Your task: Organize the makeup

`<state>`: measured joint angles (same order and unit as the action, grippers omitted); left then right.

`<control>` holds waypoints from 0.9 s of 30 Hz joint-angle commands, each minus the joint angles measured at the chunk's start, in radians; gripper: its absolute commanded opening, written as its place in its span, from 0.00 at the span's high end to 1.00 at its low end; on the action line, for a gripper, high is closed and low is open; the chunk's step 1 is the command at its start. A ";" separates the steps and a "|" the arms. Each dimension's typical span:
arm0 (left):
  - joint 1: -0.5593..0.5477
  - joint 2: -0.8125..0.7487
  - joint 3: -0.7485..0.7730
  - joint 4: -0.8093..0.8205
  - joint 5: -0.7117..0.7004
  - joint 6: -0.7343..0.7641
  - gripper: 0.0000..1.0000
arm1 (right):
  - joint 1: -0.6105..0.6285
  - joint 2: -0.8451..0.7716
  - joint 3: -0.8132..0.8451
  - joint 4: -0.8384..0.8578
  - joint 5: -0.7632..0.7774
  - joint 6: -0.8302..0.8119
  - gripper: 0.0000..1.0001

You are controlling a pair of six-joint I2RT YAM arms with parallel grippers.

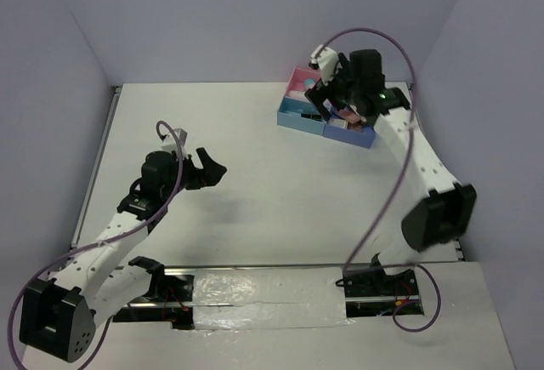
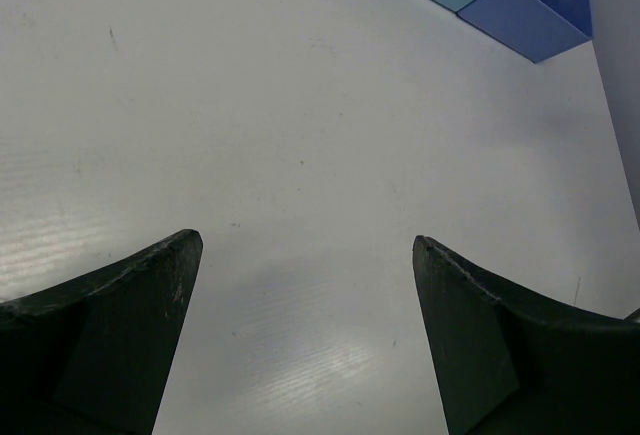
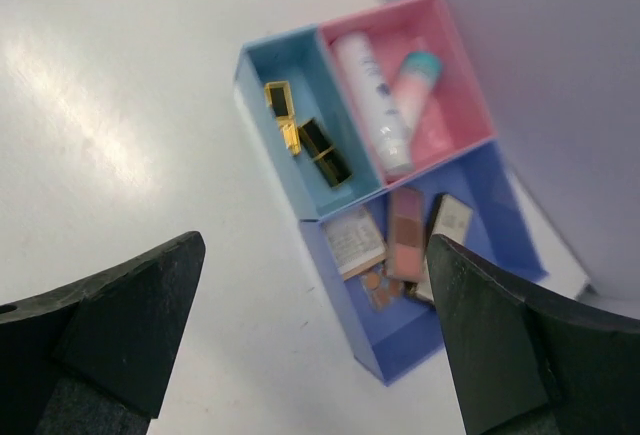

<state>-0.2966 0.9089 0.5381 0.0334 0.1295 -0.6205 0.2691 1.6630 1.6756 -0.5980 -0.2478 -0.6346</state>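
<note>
The makeup lies sorted in a three-part compartment box [image 3: 258, 115]. Two black-and-gold lipsticks [image 3: 325, 151] rest in the light blue part. Two white tubes [image 3: 371, 101] lie side by side in the pink part, one with a teal cap [image 3: 425, 62]. Several flat pink and brown palettes [image 3: 405, 232] lie in the dark blue part. My right gripper [image 3: 315, 245] hangs open above the box [image 1: 299, 116], holding nothing. My left gripper [image 1: 212, 169] stands open over bare table at the left, its fingers [image 2: 150, 295] empty.
The box sits at the table's back right, close to the purple back wall [image 1: 255, 21] and right wall. A corner of the box [image 2: 520, 15] shows in the left wrist view. The arm bases and taped mounts [image 1: 255, 298] line the near edge.
</note>
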 commanded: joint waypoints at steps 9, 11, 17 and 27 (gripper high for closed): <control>0.007 0.090 0.161 0.027 0.078 0.105 0.01 | -0.106 -0.445 -0.336 0.213 -0.087 0.328 0.00; 0.007 0.093 0.175 0.011 0.076 0.113 0.01 | -0.136 -0.476 -0.367 0.213 -0.117 0.362 0.00; 0.007 0.084 0.229 -0.045 0.067 0.146 0.01 | -0.139 -0.592 -0.461 0.242 -0.081 0.383 0.01; 0.007 0.064 0.247 -0.079 0.064 0.136 0.01 | -0.140 -0.710 -0.619 0.316 0.071 0.499 0.00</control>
<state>-0.2966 1.0027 0.7425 -0.0563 0.1825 -0.4973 0.1284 0.9833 1.0866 -0.3542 -0.2626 -0.2058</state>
